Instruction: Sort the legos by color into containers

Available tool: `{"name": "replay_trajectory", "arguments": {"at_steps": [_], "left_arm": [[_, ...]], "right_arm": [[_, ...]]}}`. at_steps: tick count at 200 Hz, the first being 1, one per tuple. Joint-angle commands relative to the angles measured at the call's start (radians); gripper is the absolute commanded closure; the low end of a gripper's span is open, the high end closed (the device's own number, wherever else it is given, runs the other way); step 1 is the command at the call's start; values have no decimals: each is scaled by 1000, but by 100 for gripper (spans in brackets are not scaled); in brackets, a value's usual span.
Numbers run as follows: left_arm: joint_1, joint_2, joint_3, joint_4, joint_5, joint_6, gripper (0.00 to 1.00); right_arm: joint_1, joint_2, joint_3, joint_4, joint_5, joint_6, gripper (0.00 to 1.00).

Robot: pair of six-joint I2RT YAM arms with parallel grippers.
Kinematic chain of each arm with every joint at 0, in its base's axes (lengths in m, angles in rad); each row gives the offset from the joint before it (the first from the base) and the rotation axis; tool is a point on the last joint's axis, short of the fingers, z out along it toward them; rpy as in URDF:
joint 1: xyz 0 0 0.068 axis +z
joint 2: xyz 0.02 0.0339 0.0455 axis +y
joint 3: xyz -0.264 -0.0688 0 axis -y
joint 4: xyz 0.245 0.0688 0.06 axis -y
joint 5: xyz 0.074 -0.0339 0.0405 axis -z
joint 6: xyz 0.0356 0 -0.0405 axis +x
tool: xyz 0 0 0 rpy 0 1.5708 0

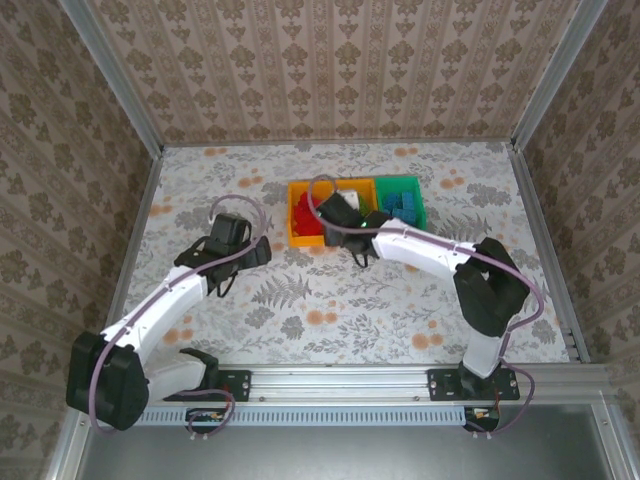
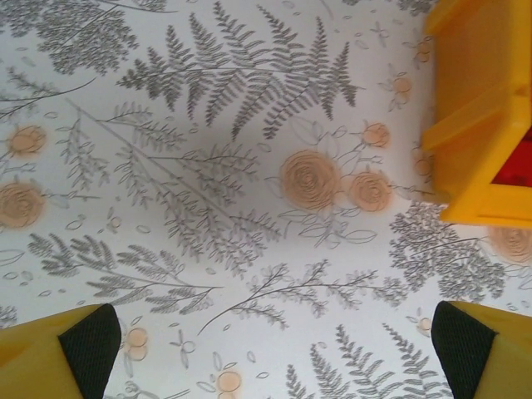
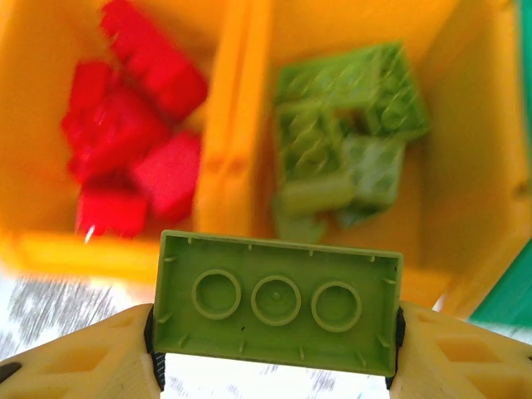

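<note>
**A:** Start on the left. What are the fingers of the left gripper (image 2: 278,345) doing?

**B:** They're spread wide with nothing between them, just the flowered table (image 2: 208,183) below. Ahead of its right-hand finger (image 2: 465,345) is a corner of the first orange bin (image 2: 474,108), with a bit of red showing inside.

**A:** What's in that bin?

**B:** From the right wrist it sits ahead and to the left of the fingers. It holds the red bricks (image 3: 133,141) in a loose heap.

**A:** And the next one along?

**B:** The second orange bin (image 3: 478,141) touches the first and is straight ahead of the fingers. It holds the lime bricks (image 3: 345,141), piled at odd angles.

**A:** And the last?

**B:** The green bin (image 1: 400,226) shows as just a sliver past the right-hand finger. From above, the blue bricks (image 1: 405,205) lie in it.

**A:** What about the right gripper (image 3: 273,353)?

**B:** It pinches a single lime brick (image 3: 278,299) by the short ends, one finger pressed on each. The brick hangs in front of the near walls of the two orange bins, more before the second. I can't tell whether it is past the rim.

**A:** How does the brick look?

**B:** It's rectangular and level, with its underside towards the camera. It's hollow, with three round tubes in a row and small ribs inside the edge. It is sharp, while the bins beyond it are blurred.
</note>
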Motion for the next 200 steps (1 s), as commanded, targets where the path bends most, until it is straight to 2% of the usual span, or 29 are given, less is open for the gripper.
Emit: {"name": "replay_trajectory", "arguments": {"at_steps": [1,49,60,95,109,135,165,182,200], "left_arm": [[8,-37,-27,-38,-56,7,0],[19,-49,-49,-30,-68,17,0],[20,-43,-49,-32,-70,20,0],[25,-42,-50,-27,-84,31,0],[25,-41,-51,-26,-99,37,0],[27,-41,-42,-34,-182,68,0],[26,-63,-38,-27,-369,150,0],[26,-86,-62,44,-481,223,0],[26,-100,-128,220,-555,357,0]], "right_arm": [[-78,68,77,-9,-62,-62,39],[-171,209,244,-51,-114,-83,38],[-182,224,258,-50,-125,-80,32],[-184,194,239,-17,-140,-85,1],[-181,145,199,18,-140,-97,0],[-177,-22,57,123,-98,-158,0],[-195,-306,-234,334,103,-381,0],[-272,-445,-438,472,145,-489,0],[-402,-511,-607,561,125,-492,0]]}}
